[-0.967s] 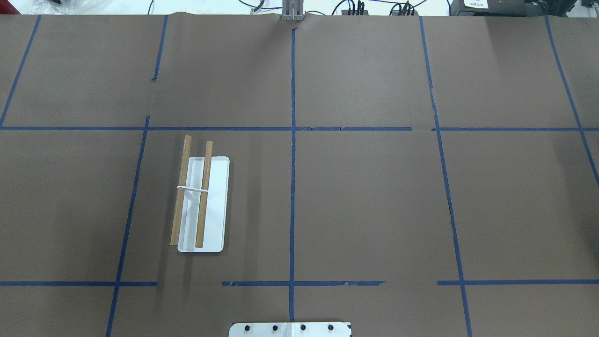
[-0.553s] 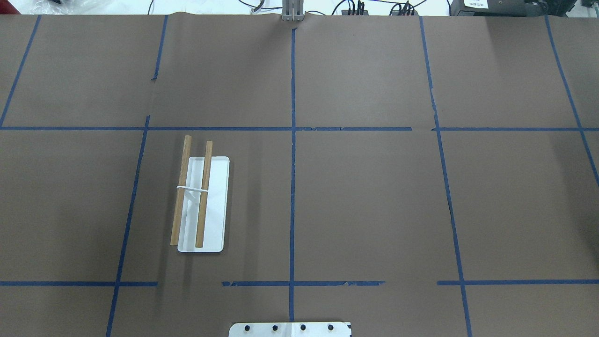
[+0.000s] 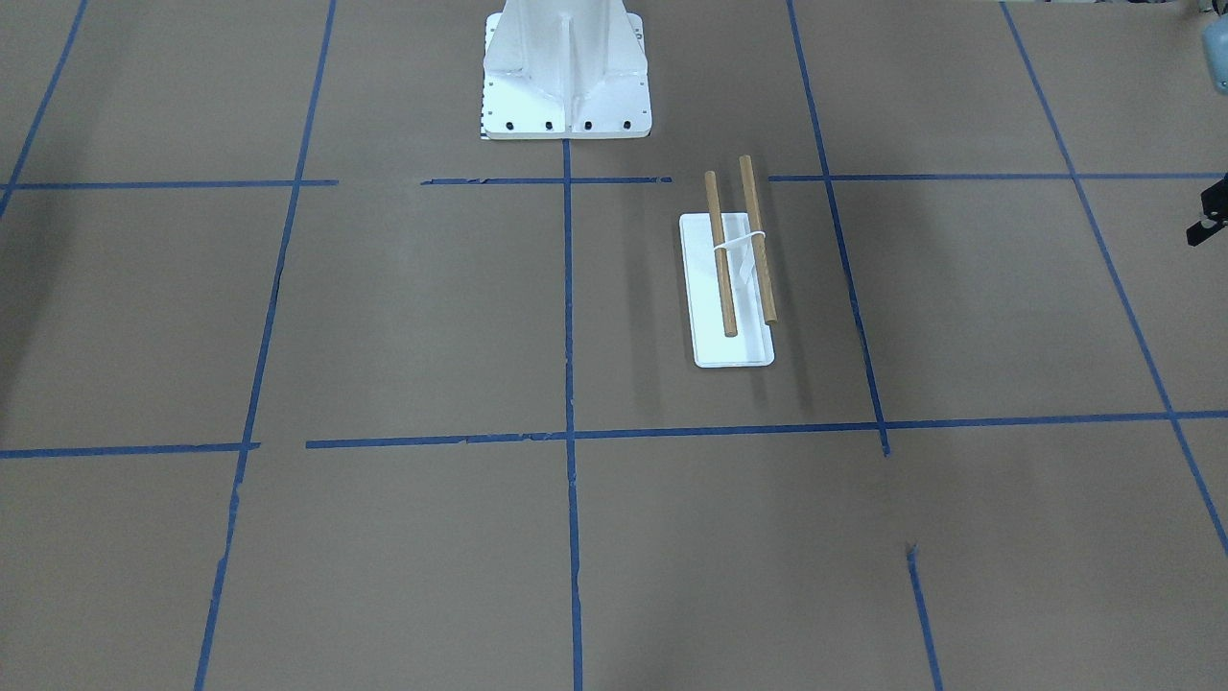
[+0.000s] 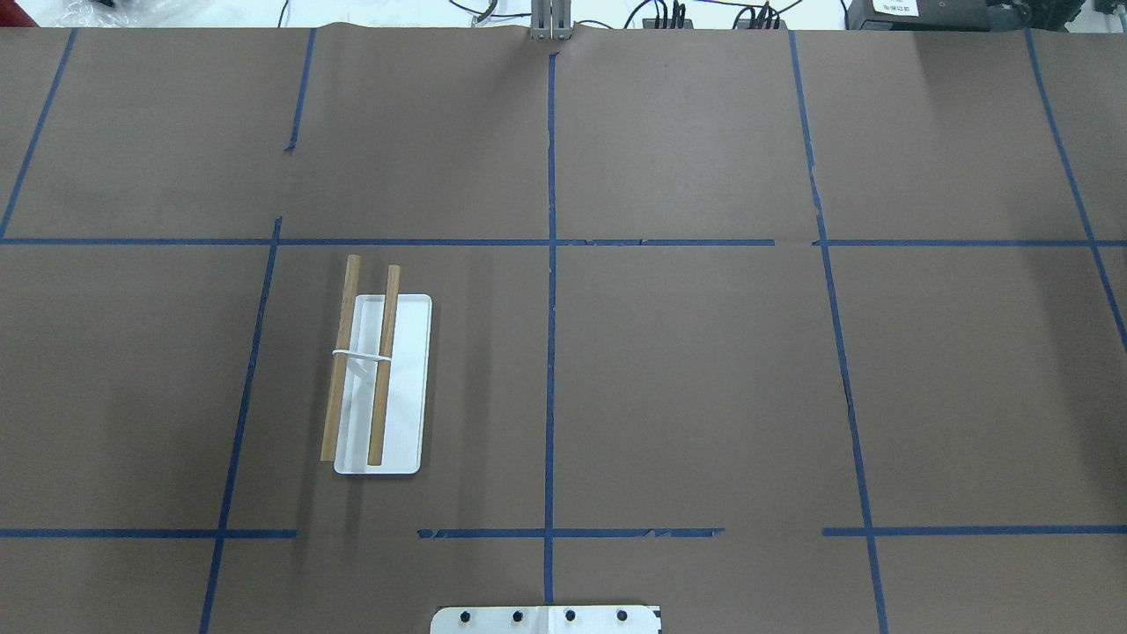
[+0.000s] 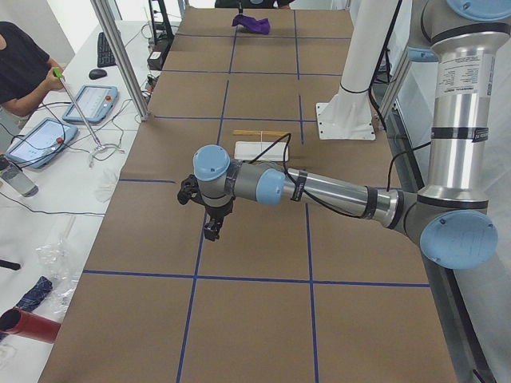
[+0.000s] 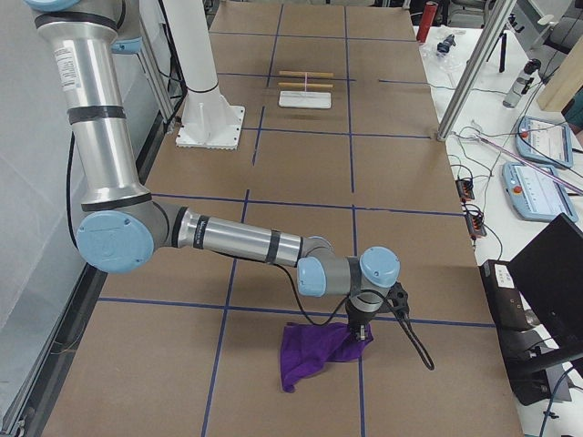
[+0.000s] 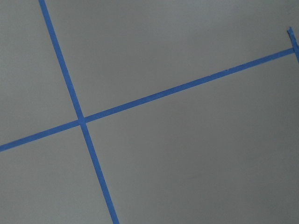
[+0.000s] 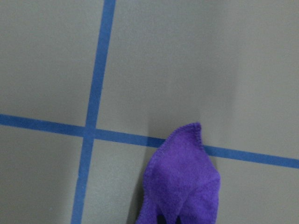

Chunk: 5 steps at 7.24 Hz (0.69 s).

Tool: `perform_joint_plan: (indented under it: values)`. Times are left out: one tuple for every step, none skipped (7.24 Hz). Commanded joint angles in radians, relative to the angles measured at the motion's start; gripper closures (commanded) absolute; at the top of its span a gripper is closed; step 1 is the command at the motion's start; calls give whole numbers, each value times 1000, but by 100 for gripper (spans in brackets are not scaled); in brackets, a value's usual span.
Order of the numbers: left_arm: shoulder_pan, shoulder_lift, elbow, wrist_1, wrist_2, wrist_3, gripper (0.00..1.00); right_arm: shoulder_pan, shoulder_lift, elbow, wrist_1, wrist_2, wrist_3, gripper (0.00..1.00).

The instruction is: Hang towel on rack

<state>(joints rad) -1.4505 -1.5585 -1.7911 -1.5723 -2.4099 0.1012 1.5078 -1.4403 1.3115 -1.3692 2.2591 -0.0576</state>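
Rack [image 4: 401, 387] unmoved, 8 o'clock of table [image 4: 704, 396] centre. Right gripper [image 6: 362, 335] was lifting towel [image 6: 314, 355]; left gripper [image 5: 211, 231] hung over bare table. Claw states: left cannot tell, right closed. Hanging judged pending.

In the front-facing view, the rack [image 3: 731, 288] is seen right of centre, ringed by bare table [image 3: 384, 317]; the pedestal [image 3: 566, 72] is set at top centre, apart. From the left end, the left arm [image 5: 319, 187] seems stretched low across mid-frame.
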Motion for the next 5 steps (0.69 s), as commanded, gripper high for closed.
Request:
perform_joint_plan:
  values:
    - [1, -5, -7, 0, 0, 0, 0, 34, -142, 420, -161, 22, 10, 100]
    - [1, -20, -8, 0, 0, -2, 0, 34, -172, 615, -273, 22, 25, 100]
    - [2, -49, -8, 2, 1, -15, 0, 23, -158, 753, -374, 28, 129, 100]
    - [2, -87, -8, 5, 5, -55, 0, -29, -151, 846, -387, 43, 225, 100]
    - [1, -138, -16, 6, 17, -60, 0, -73, -91, 880, -387, 107, 362, 100]
